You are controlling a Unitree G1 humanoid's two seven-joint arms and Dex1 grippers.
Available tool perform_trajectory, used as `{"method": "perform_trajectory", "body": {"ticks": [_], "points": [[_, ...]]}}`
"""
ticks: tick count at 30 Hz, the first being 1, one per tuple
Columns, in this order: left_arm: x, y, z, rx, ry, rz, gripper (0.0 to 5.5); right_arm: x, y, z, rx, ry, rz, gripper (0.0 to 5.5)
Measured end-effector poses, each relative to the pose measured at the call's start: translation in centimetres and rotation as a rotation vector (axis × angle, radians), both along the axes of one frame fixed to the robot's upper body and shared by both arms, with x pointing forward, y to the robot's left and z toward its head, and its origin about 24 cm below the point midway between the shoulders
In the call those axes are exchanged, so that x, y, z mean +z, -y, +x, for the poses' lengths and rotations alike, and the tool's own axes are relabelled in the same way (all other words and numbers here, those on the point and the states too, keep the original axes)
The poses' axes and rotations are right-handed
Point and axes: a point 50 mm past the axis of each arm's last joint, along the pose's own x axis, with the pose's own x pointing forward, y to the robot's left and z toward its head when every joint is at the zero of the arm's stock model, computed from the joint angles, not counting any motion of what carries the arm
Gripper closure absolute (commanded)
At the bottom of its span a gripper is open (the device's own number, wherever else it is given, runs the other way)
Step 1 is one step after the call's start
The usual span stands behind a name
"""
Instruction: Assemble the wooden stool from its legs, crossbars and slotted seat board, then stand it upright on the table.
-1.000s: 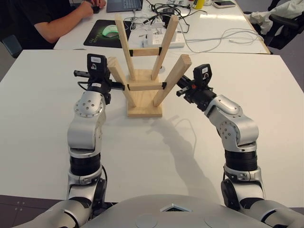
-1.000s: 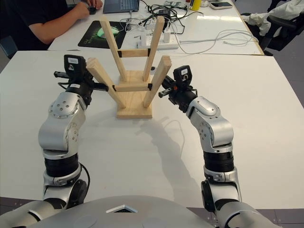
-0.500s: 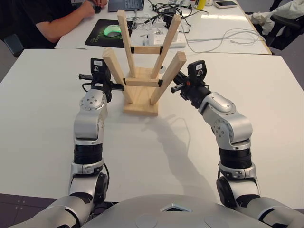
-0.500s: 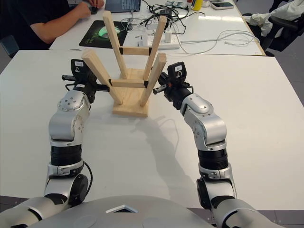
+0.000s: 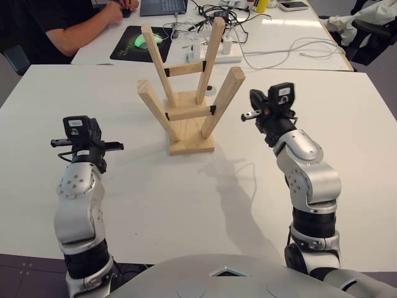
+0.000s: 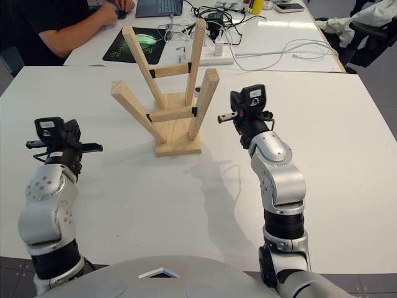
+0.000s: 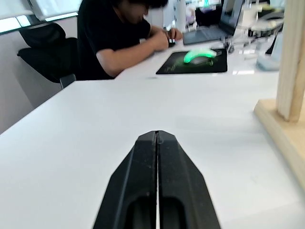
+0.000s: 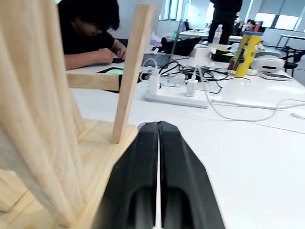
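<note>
Withdrawn from pale wooden four-legged stool [image 5: 189,113], inverted on white table [image 5: 186,205]: left gripper [image 5: 119,146] sits well clear, right gripper [image 5: 244,117] near; both pinched together, empty.

White tabletop [image 5: 186,205] gives passing room on both sides of the upturned pale wooden stool [image 5: 189,114], whose splayed legs [image 5: 222,102] bar the centre.

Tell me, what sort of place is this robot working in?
Probably an office or lab workroom: the white table adjoins a desk with a laptop, a mouse mat and a power strip; an office chair stands nearby.
</note>
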Motion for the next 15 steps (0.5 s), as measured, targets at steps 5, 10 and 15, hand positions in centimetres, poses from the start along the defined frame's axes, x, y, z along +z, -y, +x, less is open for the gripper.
{"method": "perform_trajectory", "body": {"ticks": [5,10,15], "points": [[2.5,0.6,-0.2,0.042,0.130,0.002,5.50,1.1,3.1,-0.2,-0.263,0.070,0.011,5.48],[2.8,0.7,-0.1,0.057,0.144,0.008,5.50,1.3,3.5,-0.1,-0.324,0.077,0.033,5.48],[2.0,3.5,1.2,-0.113,0.075,-0.053,5.50,1.5,0.4,0.3,-0.160,0.056,0.101,5.48]]}}
